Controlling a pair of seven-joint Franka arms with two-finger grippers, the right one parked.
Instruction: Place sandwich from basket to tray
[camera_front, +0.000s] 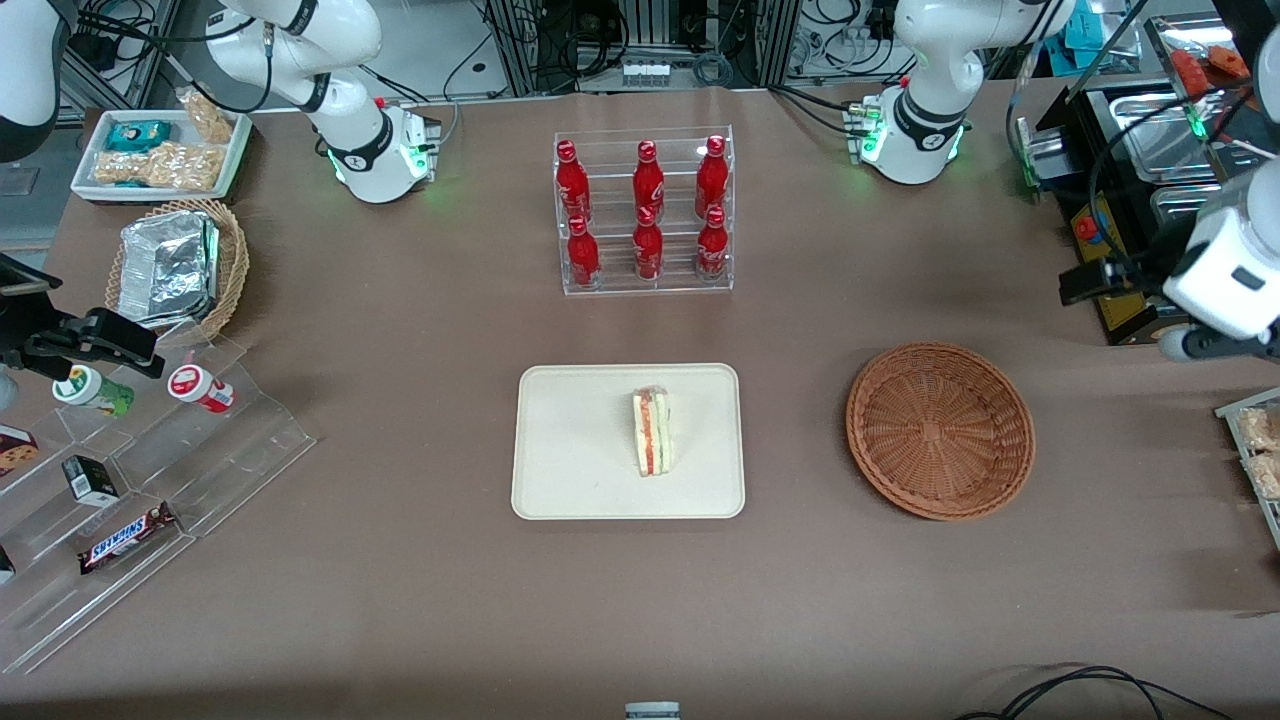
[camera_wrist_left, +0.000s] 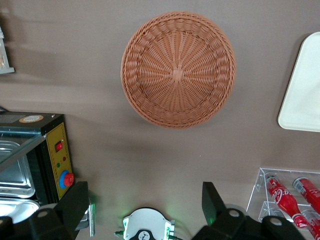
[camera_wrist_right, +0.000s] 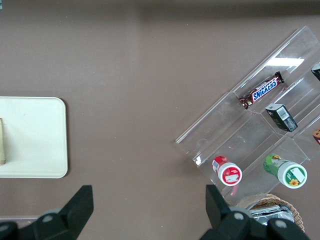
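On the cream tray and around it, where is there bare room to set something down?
The tray is bare on either side of the sandwich, most toward the parked arm's end. Bare table lies between tray and empty basket, and between tray and bottle rack. The snack stand is crowded. The end effector hangs open above the table beside the basket.

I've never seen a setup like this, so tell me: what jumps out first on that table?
Probably the sandwich, standing alone on the cream tray at the middle of the table. Beside it, toward the working arm's end, lies a round brown basket with nothing in it, and the gripper hangs open high above the table near it. Farther from the front camera than the tray, red bottles line a clear rack.
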